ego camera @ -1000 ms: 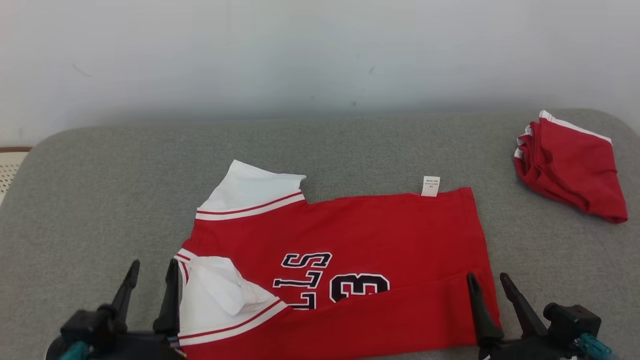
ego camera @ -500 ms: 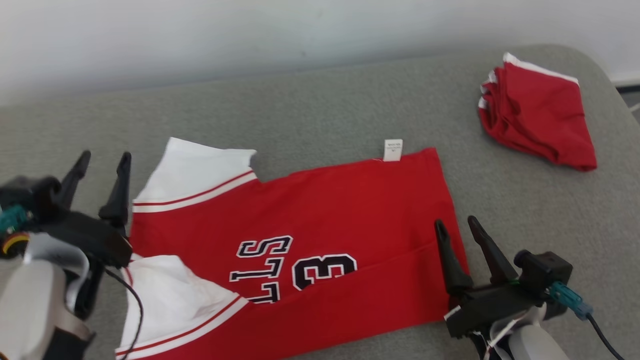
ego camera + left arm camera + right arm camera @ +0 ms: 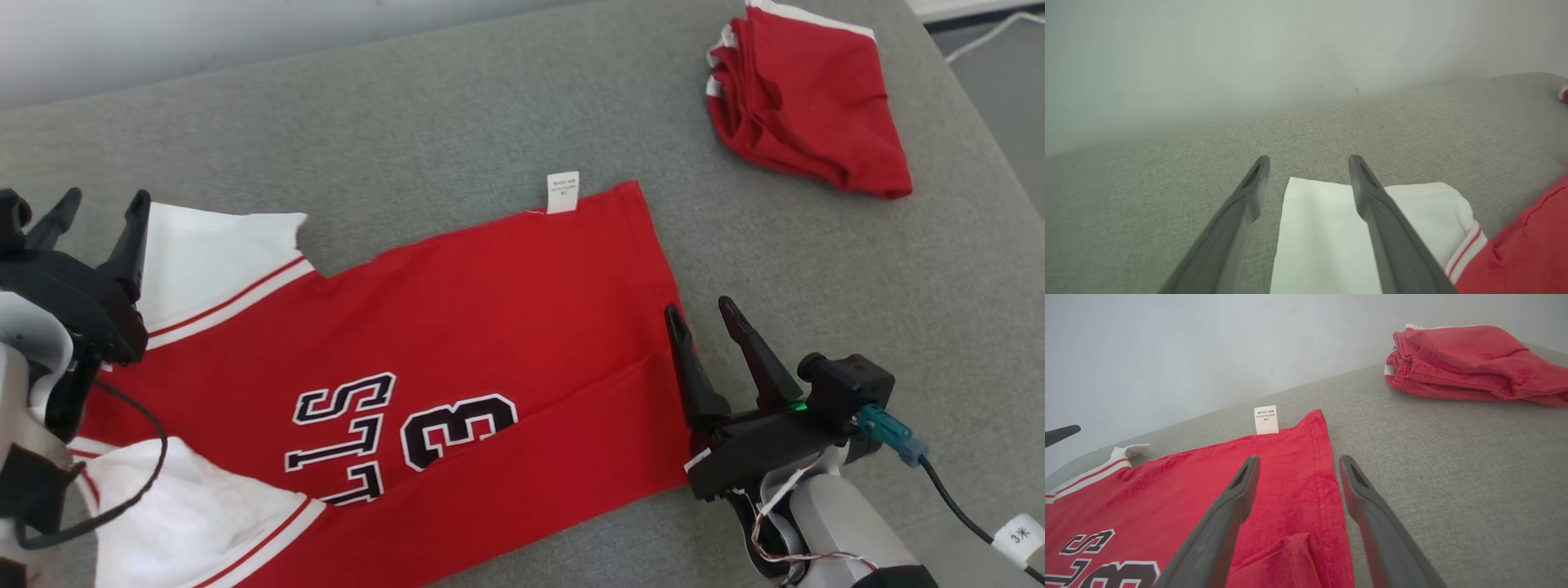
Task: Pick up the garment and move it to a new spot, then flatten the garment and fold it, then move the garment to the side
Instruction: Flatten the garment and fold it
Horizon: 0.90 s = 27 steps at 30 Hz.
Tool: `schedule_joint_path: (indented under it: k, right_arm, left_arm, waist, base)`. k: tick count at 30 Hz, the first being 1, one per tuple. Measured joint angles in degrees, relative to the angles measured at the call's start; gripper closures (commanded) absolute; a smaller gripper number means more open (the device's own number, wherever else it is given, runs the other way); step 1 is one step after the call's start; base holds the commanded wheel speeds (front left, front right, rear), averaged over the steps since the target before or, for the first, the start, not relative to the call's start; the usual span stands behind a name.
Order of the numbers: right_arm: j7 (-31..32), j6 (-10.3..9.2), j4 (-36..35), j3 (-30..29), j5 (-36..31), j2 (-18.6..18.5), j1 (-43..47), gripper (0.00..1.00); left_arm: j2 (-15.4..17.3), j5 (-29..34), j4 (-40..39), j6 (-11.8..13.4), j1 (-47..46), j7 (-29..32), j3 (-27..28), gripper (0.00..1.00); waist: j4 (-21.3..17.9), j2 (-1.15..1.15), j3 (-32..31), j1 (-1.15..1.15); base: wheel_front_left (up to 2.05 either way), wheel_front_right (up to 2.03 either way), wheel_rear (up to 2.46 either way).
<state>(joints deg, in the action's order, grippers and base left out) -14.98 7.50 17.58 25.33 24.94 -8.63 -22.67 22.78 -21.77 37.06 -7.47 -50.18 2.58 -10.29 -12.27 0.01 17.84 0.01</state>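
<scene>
One jersey [image 3: 490, 327] lies spread across the middle of the grey cushion [image 3: 408, 122]. It is red with black-and-white lettering, and its near long edge is folded up over the bottom of the letters. It has two white sleeves, one at the far left corner [image 3: 212, 253] and one crumpled at the near left [image 3: 180, 514]. One white tag [image 3: 562, 192] sticks out from its far edge. A second red garment, a folded pile [image 3: 808, 106], sits well apart at the cushion's far right corner.

Two grippers are in view, both with jaws spread and nothing between them. The left gripper [image 3: 108, 196] is at the far sleeve. In its wrist view the sleeve's edge runs between the fingers, one finger over white cloth and the other over the cushion. The right gripper [image 3: 697, 305] is at the jersey's hem on the right. In its wrist view the hem edge runs between the fingers. Whether either gripper touches the cloth cannot be told. One cable [image 3: 955, 506] with a small label trails from the right wrist.

Compared with a second ago, the head camera has swung, so the whole scene sits shifted and tilted. The jersey lies on the cushion as before, with the same fold. The left gripper was beside the near sleeve and has moved up to the far sleeve. The right gripper stays at the hem. Both sets of jaws were spread then too.
</scene>
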Motion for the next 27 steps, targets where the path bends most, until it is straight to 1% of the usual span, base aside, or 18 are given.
schedule_joint_path:
  k: [11,18,22,23,24,25,27]
  right_arm:
    - [-0.14,0.01,-1.47,0.9,0.05,0.69,-2.72,0.0]
    - [-0.14,0.0,-2.26,0.94,-0.03,0.62,-2.85,0.0]
    - [-0.15,0.01,-2.36,0.92,-0.07,0.46,-2.91,0.0]
    - [-0.14,0.01,-2.29,0.99,-0.19,0.34,-3.02,0.0]
    - [-0.14,0.01,-2.29,0.99,-0.19,0.34,-3.02,0.0]
    - [-0.14,0.01,-2.2,1.03,-0.21,0.21,-3.29,0.0]
    - [-0.15,0.01,-2.0,1.32,-0.2,-0.07,-4.26,0.0]
  left_arm:
    - [2.77,-0.43,10.04,0.0,-5.26,0.37,-2.69,0.0]
    - [3.43,-0.48,14.8,0.0,-7.98,-0.38,-3.9,0.0]
    - [3.07,-1.21,17.07,0.0,-9.22,-0.38,-4.43,0.0]
    - [2.83,-1.38,17.34,0.0,-9.48,-0.37,-4.99,0.69]
    - [2.83,-1.38,17.34,0.0,-9.48,-0.37,-4.99,0.91]
    - [2.59,-1.46,17.47,0.0,-9.68,-0.44,-5.46,1.0]
    - [2.18,-2.63,17.56,0.0,-9.9,-1.11,-6.06,1.0]
  waist:
    - [-3.72,0.0,3.6,-0.01]
    - [-4.91,0.0,4.97,-0.01]
    - [-4.96,0.0,5.37,-0.01]
    - [-4.86,0.0,5.38,-0.01]
    - [-4.86,0.0,5.38,-0.01]
    - [-4.72,0.0,5.37,-0.01]
    - [-4.47,0.0,5.26,-0.01]
  base:
    - [0.0,0.0,0.0]
    - [0.0,0.0,0.0]
    - [0.0,0.0,0.0]
    - [0.0,0.0,0.0]
    - [0.0,0.0,0.0]
    - [0.0,0.0,0.0]
    - [0.0,0.0,0.0]
